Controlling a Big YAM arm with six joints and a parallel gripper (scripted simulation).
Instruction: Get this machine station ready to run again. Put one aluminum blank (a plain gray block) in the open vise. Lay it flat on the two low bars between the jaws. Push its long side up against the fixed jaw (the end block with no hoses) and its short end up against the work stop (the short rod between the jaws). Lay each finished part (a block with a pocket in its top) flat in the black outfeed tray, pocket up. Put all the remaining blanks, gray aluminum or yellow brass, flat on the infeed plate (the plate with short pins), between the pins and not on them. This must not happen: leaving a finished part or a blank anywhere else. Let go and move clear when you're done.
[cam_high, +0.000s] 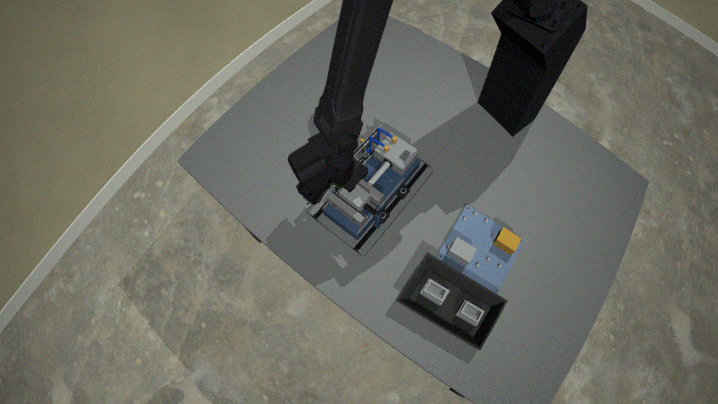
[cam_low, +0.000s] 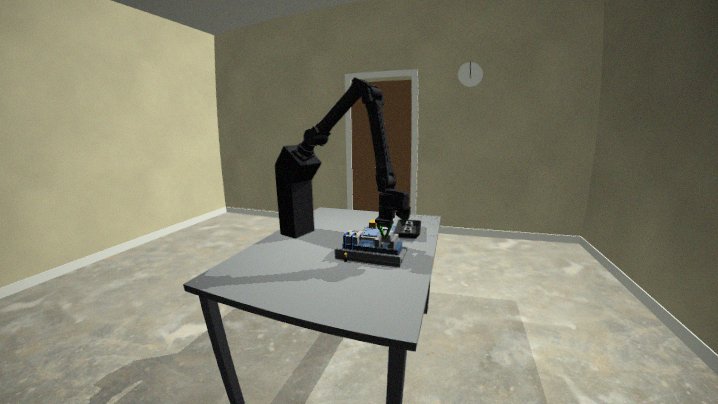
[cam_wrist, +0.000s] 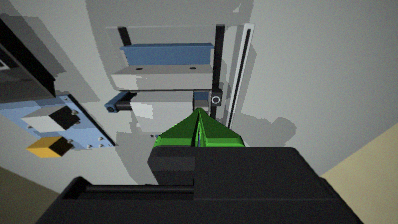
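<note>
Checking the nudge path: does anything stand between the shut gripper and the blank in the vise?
Nothing visible. The gripper is shut, empty, its tips right at the blank's end away from the work stop; whether they touch cannot be told.

A gray table (cam_high: 552, 211) on dark legs is standing on a mottled concrete floor (cam_low: 552, 321) and carrying 4 things directly on its top. The arm's black pedestal (cam_high: 522, 75) is rising at one edge. A vise (cam_high: 389, 200) on its dark base is sitting near the middle. A pale blue infeed plate (cam_high: 476, 231) with short pins is lying just beside a black outfeed tray (cam_high: 494, 306), well apart from the pedestal.
</note>
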